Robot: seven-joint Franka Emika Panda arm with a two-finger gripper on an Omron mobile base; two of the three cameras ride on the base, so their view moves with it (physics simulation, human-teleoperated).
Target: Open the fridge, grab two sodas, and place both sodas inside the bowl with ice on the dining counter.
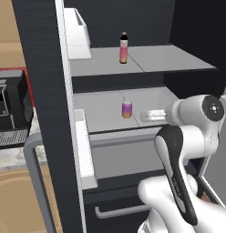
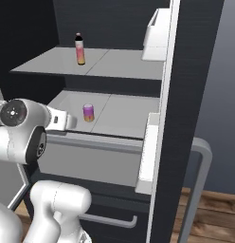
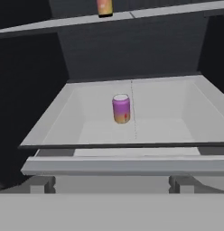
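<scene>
Fridge (image 1: 42,68) doors stand open, the black-navy edge of one door running down the left base view and the other down the right base view, each with a white door bin on its inner face. Inside, two grey shelves show. On the upper shelf (image 1: 169,59) the slim bottle (image 1: 123,48) with the dark cap and pink-orange body stands upright, set back from the front edge and near the seam at the shelf's middle. On the lower shelf (image 1: 101,116), which is a flat panel, the short purple-pink-yellow can (image 1: 127,109) stands upright near the middle, just left of the centre seam as the hand view shows it, well back from the front edge. Below that shelf sits a grey drawer front, and under it a dark drawer with a grey bar handle (image 1: 121,210).

The white arm reaches toward the lower shelf from the front; its hand lies level with the shelf's front edge, to the right of the can in the left base view, and apart from it. The gripper (image 3: 112,180) has its jaws spread wide, the two dark fingertips (image 3: 41,184) standing far apart at the bottom of the hand view, nothing between them. The can sits straight ahead of the gripper, beyond the shelf edge, untouched
</scene>
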